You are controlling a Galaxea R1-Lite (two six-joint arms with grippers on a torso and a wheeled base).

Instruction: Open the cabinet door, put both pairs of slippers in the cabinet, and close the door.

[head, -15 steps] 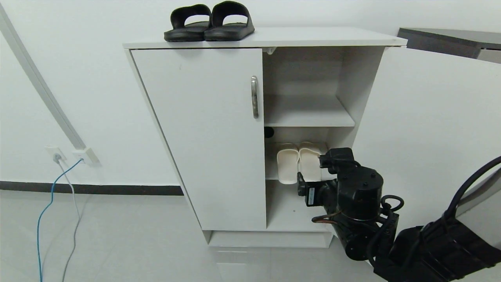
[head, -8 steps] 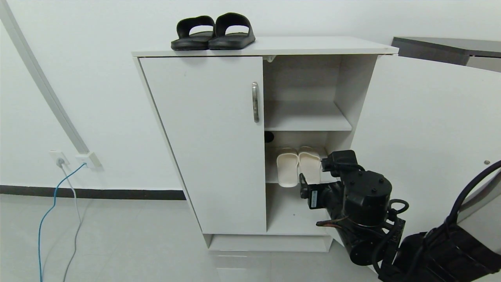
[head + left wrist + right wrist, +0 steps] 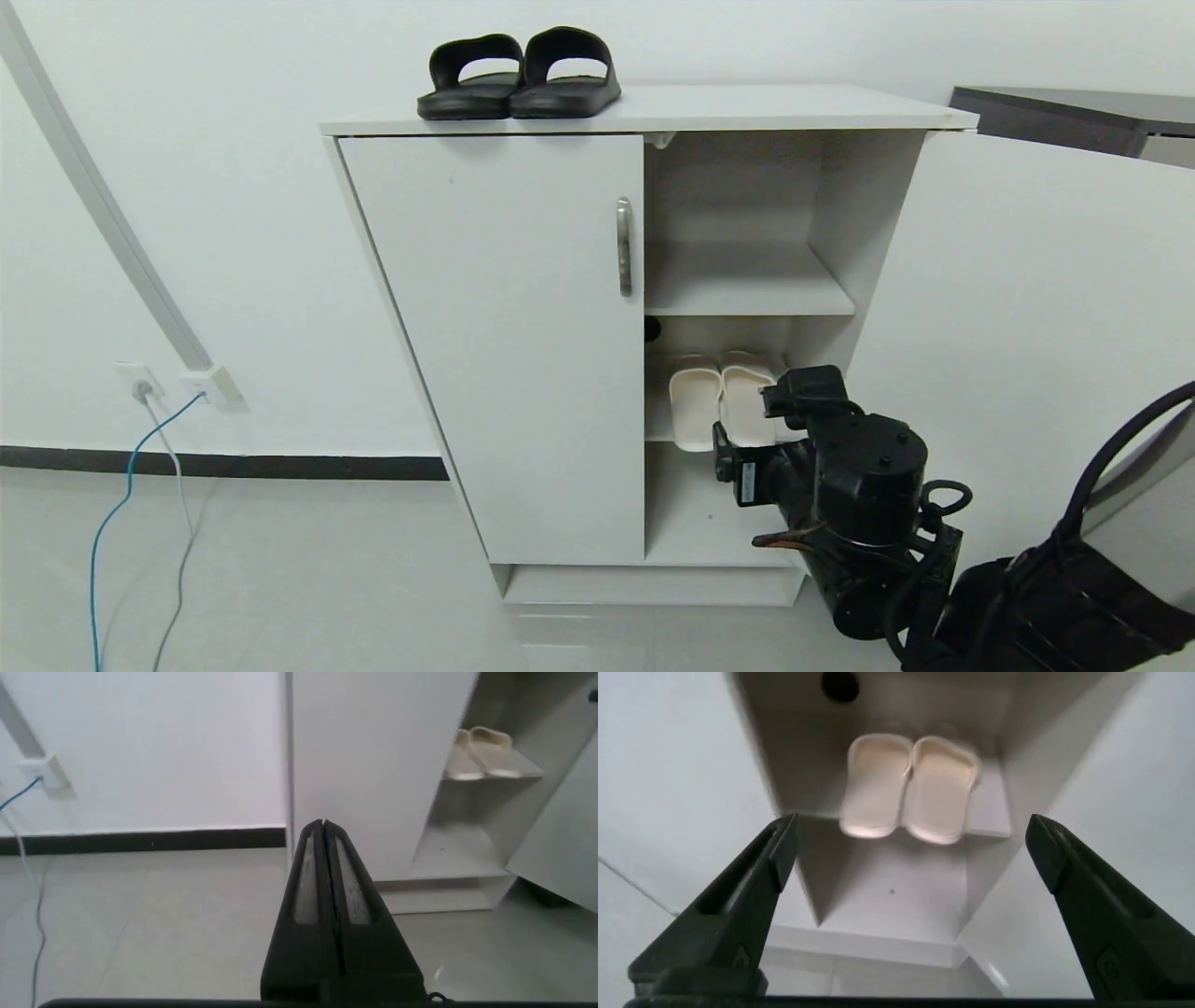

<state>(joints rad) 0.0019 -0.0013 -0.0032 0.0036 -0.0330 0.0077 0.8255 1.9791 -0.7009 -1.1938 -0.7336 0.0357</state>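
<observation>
While the white slippers (image 3: 724, 401) sit on the cabinet's (image 3: 485, 327) middle shelf | right gripper (image 3: 758, 415) gapes empty just before them, left gripper (image 3: 322, 835) pressed shut | step: likely first pair stowed | next: black slippers (image 3: 519, 77) atop cabinet need a high reach.

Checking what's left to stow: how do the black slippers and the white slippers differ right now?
Colour: the black slippers are dark, the white slippers pale. Place: the black slippers sit outside on the cabinet top; the white slippers lie inside the cabinet on the middle shelf. Shared: each pair lies side by side, soles down.
</observation>
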